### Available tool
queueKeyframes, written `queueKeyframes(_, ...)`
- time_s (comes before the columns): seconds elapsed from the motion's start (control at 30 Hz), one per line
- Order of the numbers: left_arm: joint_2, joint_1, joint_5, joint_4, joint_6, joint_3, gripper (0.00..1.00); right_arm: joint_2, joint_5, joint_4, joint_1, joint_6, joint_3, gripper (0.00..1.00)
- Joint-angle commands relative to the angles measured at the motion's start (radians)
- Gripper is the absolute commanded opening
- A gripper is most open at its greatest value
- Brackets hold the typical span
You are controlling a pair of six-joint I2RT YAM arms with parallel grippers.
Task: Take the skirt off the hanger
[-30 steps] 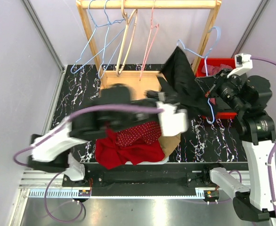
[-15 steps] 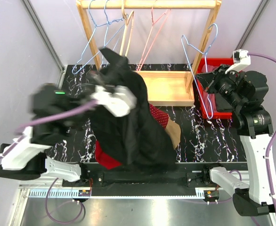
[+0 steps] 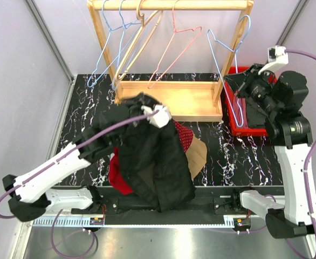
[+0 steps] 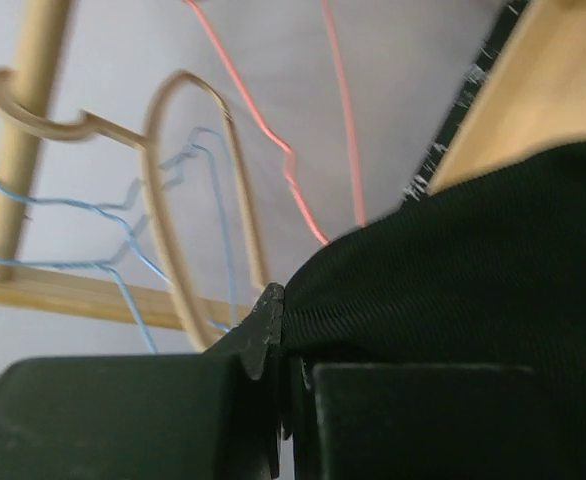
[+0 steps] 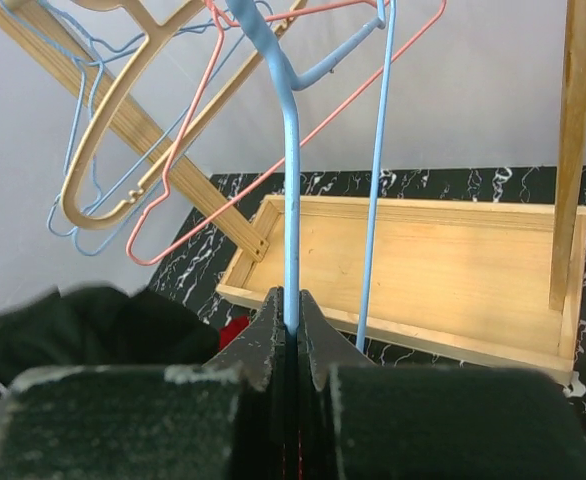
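The left arm reaches from the near left corner toward the middle of the bench [image 3: 239,156], its forearm angled up and its left gripper [image 4: 276,318] clamped shut on a fold of the black skirt [image 3: 155,162]. The skirt hangs from that grip, free of any hanger, and drapes over a heap of red clothes [image 3: 116,175]. The right arm stands tall at the right edge, elbow high, with the right gripper [image 5: 291,300] pinched tight around the bare blue hanger [image 5: 291,190], beside the wooden rack [image 3: 169,5].
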Motion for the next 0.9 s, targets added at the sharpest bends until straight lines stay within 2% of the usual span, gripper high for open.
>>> queueKeyframes(0.0,-0.095,-0.018,0.021,-0.019,-0.061,-0.29,0.0,0.065,0.007,0.039,0.001,-0.018,0.056,0.0)
queueKeyframes(0.1,-0.146,-0.055,0.039,-0.033,-0.052,-0.465,0.0,0.131,0.032,0.02,0.001,-0.041,0.094,0.0)
queueKeyframes(0.23,-0.129,-0.07,0.071,-0.1,-0.096,-0.556,0.0,0.198,0.05,0.028,0.001,-0.053,0.146,0.0)
queueKeyframes(0.3,-0.077,-0.07,0.073,-0.125,-0.113,-0.597,0.08,0.242,0.055,0.039,0.0,-0.055,0.166,0.0)
queueKeyframes(0.4,-0.004,-0.069,0.076,-0.154,-0.165,-0.636,0.14,0.307,0.069,0.047,0.0,-0.056,0.221,0.0)
queueKeyframes(0.47,0.024,-0.069,0.103,-0.159,-0.203,-0.645,0.33,0.341,0.07,0.048,0.0,-0.056,0.269,0.0)
queueKeyframes(0.5,0.03,-0.069,0.111,-0.159,-0.213,-0.656,0.72,0.377,0.072,0.048,0.001,-0.056,0.286,0.0)
queueKeyframes(0.6,0.027,-0.067,0.111,-0.144,-0.237,-0.677,0.99,0.442,0.079,0.048,0.001,-0.056,0.358,0.0)
queueKeyframes(0.73,-0.016,-0.067,0.111,-0.197,-0.274,-0.656,0.99,0.519,0.083,0.04,0.001,-0.058,0.467,0.0)
queueKeyframes(0.87,-0.063,-0.06,0.085,-0.282,-0.313,-0.537,0.99,0.623,0.09,-0.022,0.0,-0.082,0.605,0.0)
